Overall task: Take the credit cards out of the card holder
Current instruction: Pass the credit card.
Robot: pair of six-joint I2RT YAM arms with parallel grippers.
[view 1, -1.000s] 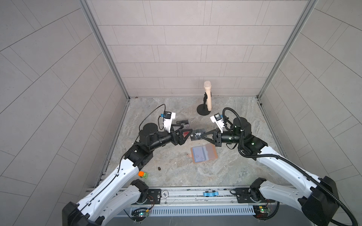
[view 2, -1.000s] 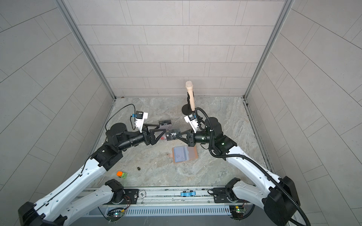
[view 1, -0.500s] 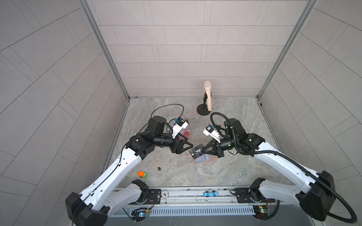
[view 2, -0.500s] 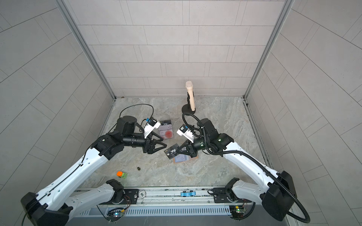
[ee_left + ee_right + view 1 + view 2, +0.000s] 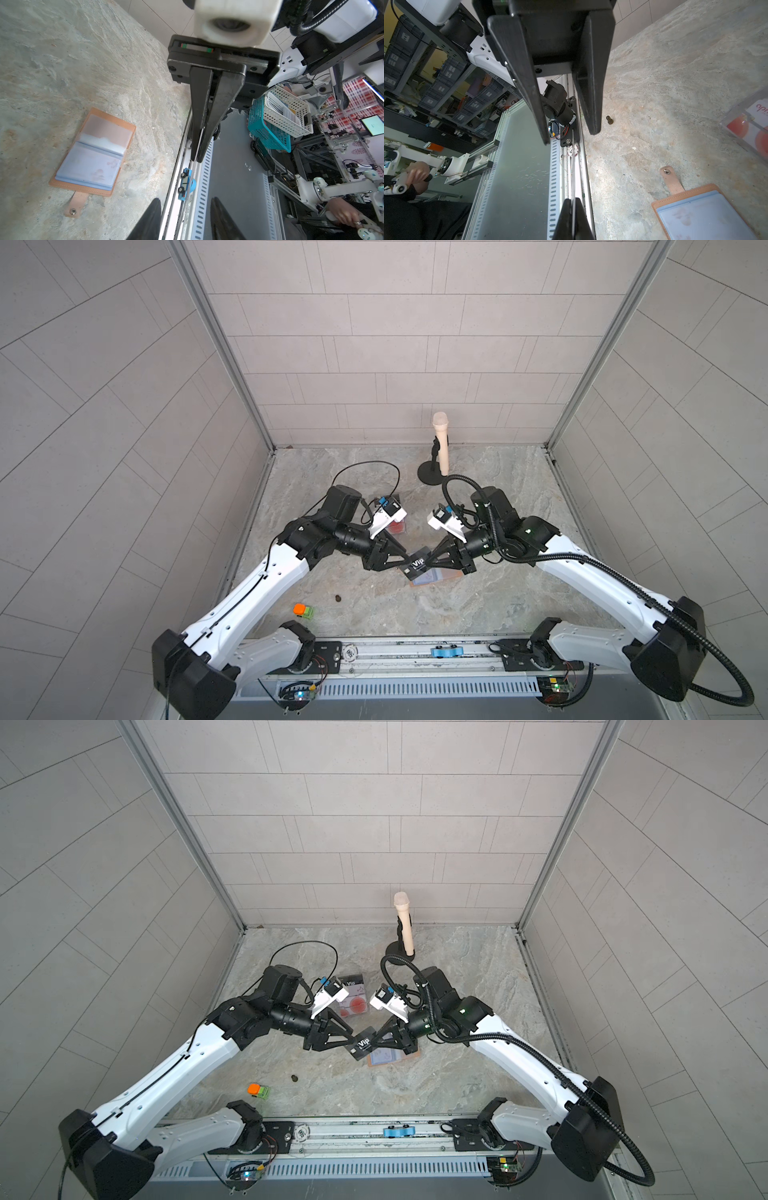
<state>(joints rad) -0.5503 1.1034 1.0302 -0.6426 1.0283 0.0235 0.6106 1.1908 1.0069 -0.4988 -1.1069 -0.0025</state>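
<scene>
1. Your right gripper: clamped on the Vip card, held above the table.
2. Your left gripper: jaws apart, straddling that card's far edge.
3. Holder: lying open on the table, just below both grippers.

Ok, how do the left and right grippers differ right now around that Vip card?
The right gripper is clamped shut on one end of the dark Vip card; the left gripper has its jaws apart around the free end, gaps showing both sides. So the right gripper alone carries the card; the left gripper holds nothing. Both meet tip to tip near the open card holder.
</scene>
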